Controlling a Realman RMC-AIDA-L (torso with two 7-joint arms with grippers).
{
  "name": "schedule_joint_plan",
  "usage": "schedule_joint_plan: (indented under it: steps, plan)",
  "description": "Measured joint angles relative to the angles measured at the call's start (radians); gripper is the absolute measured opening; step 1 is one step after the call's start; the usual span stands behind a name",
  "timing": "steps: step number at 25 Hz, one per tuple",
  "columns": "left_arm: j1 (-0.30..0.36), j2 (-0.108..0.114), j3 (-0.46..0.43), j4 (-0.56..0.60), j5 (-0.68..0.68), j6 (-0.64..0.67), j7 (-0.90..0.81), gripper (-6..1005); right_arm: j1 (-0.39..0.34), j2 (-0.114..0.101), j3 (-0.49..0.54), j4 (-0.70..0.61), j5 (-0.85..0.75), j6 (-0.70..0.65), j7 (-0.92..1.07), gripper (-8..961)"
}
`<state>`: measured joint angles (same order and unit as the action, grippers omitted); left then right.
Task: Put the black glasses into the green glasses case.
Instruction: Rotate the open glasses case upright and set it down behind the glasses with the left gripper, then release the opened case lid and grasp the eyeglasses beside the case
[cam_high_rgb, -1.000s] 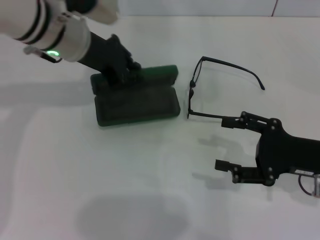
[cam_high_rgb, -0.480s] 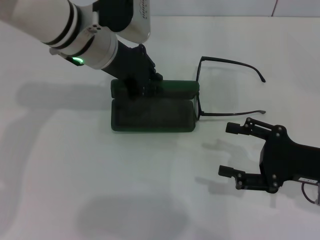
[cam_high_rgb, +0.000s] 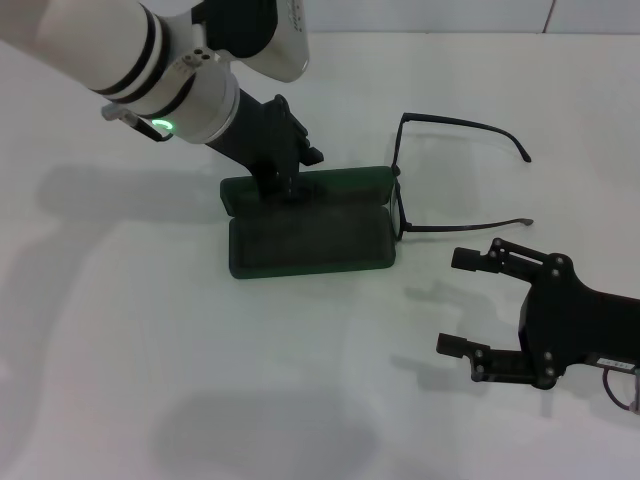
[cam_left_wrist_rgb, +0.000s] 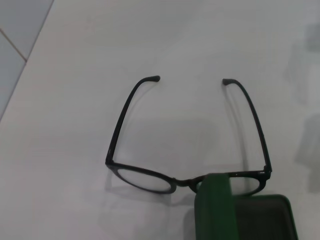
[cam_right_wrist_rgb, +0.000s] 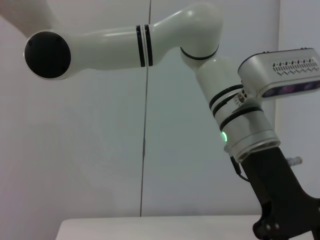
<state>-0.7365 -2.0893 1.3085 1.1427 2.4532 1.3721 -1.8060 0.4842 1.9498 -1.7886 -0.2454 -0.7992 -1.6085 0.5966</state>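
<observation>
Left pincer (cam_high_rgb: 290, 180), frame centre-left, is clamped on the raised lid of the open case (cam_high_rgb: 310, 240). Glasses (cam_high_rgb: 440, 175) lie on the desk (cam_high_rgb: 150, 350) at upper right, front touching the case's right end, temples running rightward. Right pincer (cam_high_rgb: 470, 300), lower right, jaws spread and empty, sits just below the near temple; it is the nearer free arm.

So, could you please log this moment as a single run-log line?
left gripper: on green glasses case lid, case open | black glasses: on table beside case, temples unfolded | right gripper: open, empty
</observation>
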Motion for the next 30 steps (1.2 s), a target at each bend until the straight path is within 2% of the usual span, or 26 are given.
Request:
schedule_joint_plan:
  steps: [4, 8, 12, 14, 15, 19, 20, 21, 24, 26, 30]
  plan:
    - [0.012, 0.0, 0.0, 0.028, -0.024, 0.008, -0.002, 330, 0.0, 0.001, 0.0, 0.0, 0.0, 0.003, 0.0, 809]
    - [0.023, 0.001, -0.013, 0.039, -0.11, 0.009, 0.008, 455, 0.001, 0.001, 0.0, 0.0, 0.0, 0.003, 0.0, 809]
    - [0.086, 0.003, -0.075, 0.046, -0.334, 0.01, 0.094, 594, -0.002, 0.004, 0.035, 0.005, 0.011, 0.0, 0.0, 809]
    - [0.157, 0.0, -0.101, 0.036, -0.529, 0.009, 0.189, 664, -0.009, 0.009, 0.082, 0.008, 0.012, 0.006, 0.001, 809]
    - [0.186, -0.001, -0.101, 0.023, -0.604, 0.009, 0.223, 662, -0.016, 0.016, 0.123, 0.008, 0.012, 0.015, 0.001, 809]
    - [0.331, -0.002, -0.08, -0.141, -0.995, 0.04, 0.478, 654, -0.025, 0.031, 0.246, 0.002, 0.012, 0.05, 0.005, 809]
    - [0.331, -0.002, -0.08, -0.141, -0.995, 0.04, 0.478, 654, -0.023, 0.032, 0.27, 0.0, 0.012, 0.06, 0.007, 809]
    - [0.376, -0.002, -0.076, -0.323, -1.175, 0.091, 0.644, 654, -0.02, 0.033, 0.287, -0.001, 0.012, 0.069, 0.009, 809]
    - [0.392, 0.001, -0.082, -0.546, -1.348, 0.153, 0.808, 655, -0.004, 0.032, 0.343, -0.007, 0.011, 0.113, 0.015, 809]
    - [0.396, 0.002, -0.083, -0.66, -1.408, 0.185, 0.894, 655, 0.007, 0.03, 0.363, -0.04, 0.007, 0.164, 0.037, 809]
    - [0.419, 0.0, -0.088, -0.767, -1.441, 0.202, 0.992, 654, 0.011, 0.012, 0.364, -0.225, -0.065, 0.352, 0.158, 809]
